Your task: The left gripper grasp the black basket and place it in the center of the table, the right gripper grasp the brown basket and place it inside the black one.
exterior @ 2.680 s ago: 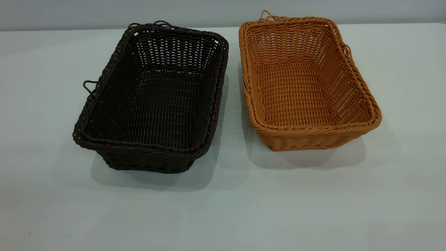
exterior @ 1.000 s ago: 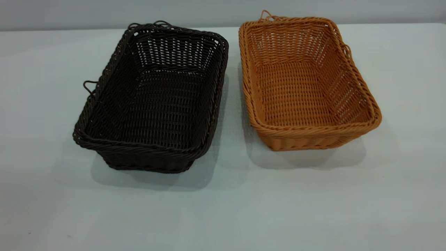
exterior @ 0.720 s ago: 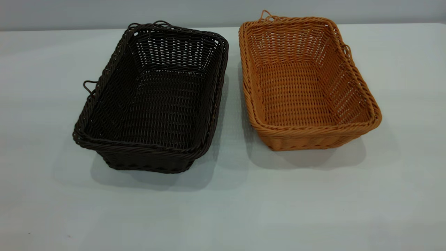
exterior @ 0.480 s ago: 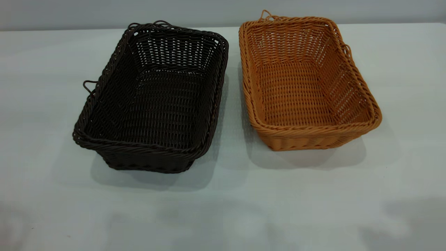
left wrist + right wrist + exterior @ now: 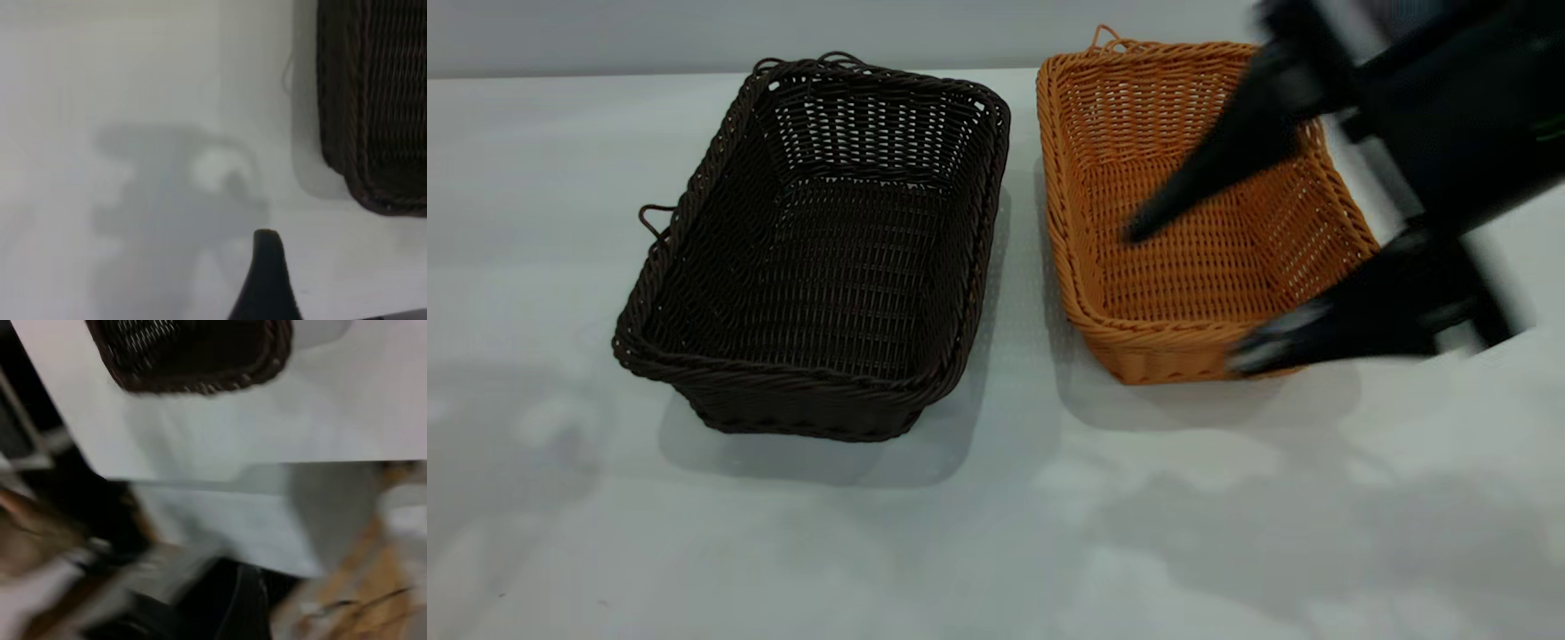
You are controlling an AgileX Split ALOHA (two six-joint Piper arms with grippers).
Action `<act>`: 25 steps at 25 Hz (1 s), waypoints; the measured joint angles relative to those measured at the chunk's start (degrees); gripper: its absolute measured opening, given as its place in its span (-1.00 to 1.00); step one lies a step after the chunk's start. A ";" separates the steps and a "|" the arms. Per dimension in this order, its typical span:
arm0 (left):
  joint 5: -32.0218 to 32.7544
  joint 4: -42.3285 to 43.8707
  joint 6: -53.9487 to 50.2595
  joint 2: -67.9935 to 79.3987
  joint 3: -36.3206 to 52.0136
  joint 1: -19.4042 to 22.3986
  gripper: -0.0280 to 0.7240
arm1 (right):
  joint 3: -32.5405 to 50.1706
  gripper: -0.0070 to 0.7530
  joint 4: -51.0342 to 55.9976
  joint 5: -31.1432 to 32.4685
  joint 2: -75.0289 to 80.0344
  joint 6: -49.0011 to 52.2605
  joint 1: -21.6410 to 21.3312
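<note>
right gripper (image 5: 1187, 293) spread wide above brown basket (image 5: 1183, 267) | left gripper state unclear | black basket (image 5: 818, 249) untouched | advice: centre black basket first

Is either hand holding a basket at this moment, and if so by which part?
Nothing is held. The right hand is open over the brown basket, gripping nothing. The black basket sits untouched on the table; the left hand is beside it.

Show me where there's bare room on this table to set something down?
The widest free patch is the white table in front of both baskets. There is also room left of the black basket. The strip between it and the brown basket is narrow. It is crowded around the brown basket, where the right gripper hangs with fingers spread.
</note>
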 joint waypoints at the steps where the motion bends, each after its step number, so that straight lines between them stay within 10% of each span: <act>1: -0.35 -0.27 0.15 0.81 -0.34 0.00 0.49 | -0.04 0.56 6.30 -0.38 3.06 -1.18 0.86; 17: -0.82 -0.39 0.48 6.01 -1.97 0.00 0.49 | -9.11 0.44 18.72 -25.84 17.31 15.62 2.67; 25: -2.50 -0.34 0.19 18.40 -9.21 -3.07 0.49 | -11.97 0.44 18.98 -28.35 23.64 17.87 3.63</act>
